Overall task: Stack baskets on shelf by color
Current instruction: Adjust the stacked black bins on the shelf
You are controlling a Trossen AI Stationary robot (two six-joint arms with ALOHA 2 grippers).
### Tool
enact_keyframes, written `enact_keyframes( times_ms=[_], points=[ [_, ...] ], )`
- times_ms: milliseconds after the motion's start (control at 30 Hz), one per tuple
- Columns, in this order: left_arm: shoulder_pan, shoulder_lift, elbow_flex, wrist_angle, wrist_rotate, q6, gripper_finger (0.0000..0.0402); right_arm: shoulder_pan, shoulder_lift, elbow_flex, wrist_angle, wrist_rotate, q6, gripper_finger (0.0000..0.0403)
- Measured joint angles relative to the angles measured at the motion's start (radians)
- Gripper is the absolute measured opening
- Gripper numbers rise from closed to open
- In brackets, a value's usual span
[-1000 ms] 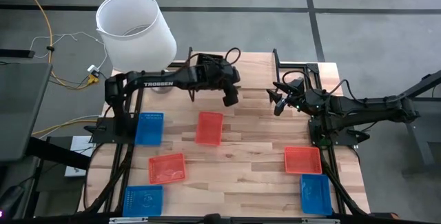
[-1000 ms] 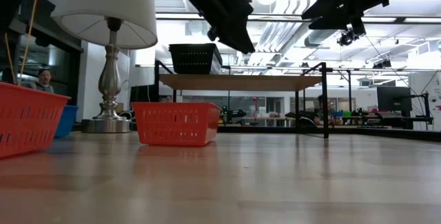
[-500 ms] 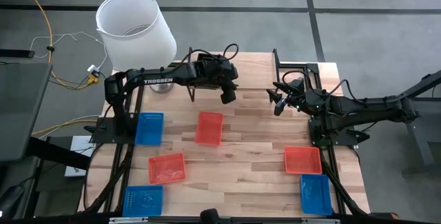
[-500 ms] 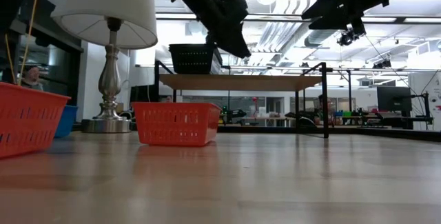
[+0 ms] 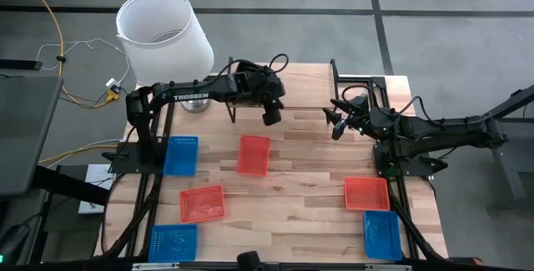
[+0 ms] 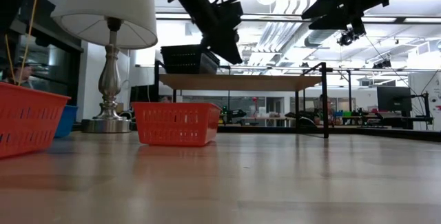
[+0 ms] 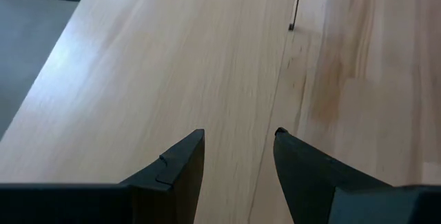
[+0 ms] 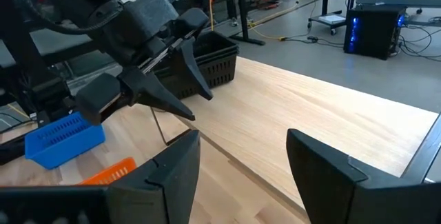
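Left gripper (image 7: 238,148) hangs part-open, empty, above shelf (image 8: 310,114) beside black basket (image 8: 210,58). Right gripper (image 8: 241,155) open, empty, waiting. Risk: arm clips basket off shelf.

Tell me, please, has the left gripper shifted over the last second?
Yes. In the high view the left gripper has drawn back toward the lamp, away from the right gripper, which waits near the shelf.
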Motion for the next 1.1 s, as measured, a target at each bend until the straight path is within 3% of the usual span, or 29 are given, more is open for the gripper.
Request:
enact_keyframes(
  times_ms=[200,700,1100],
  points=[
    [0.005,-0.004,0.0,-0.029,-0.013,0.009,0.0161,0.0,0.0,0.0,0.0,0.0,0.008,0.0204],
    [0.01,-0.008,0.0,-0.084,-0.158,0.025,0.0161,0.0,0.0,0.0,0.0,0.0,0.007,0.0204],
    [0.014,-0.102,-0.001,-0.07,-0.163,0.015,0.0161,0.0,0.0,0.0,0.0,0.0,0.007,0.0204]
  ],
)
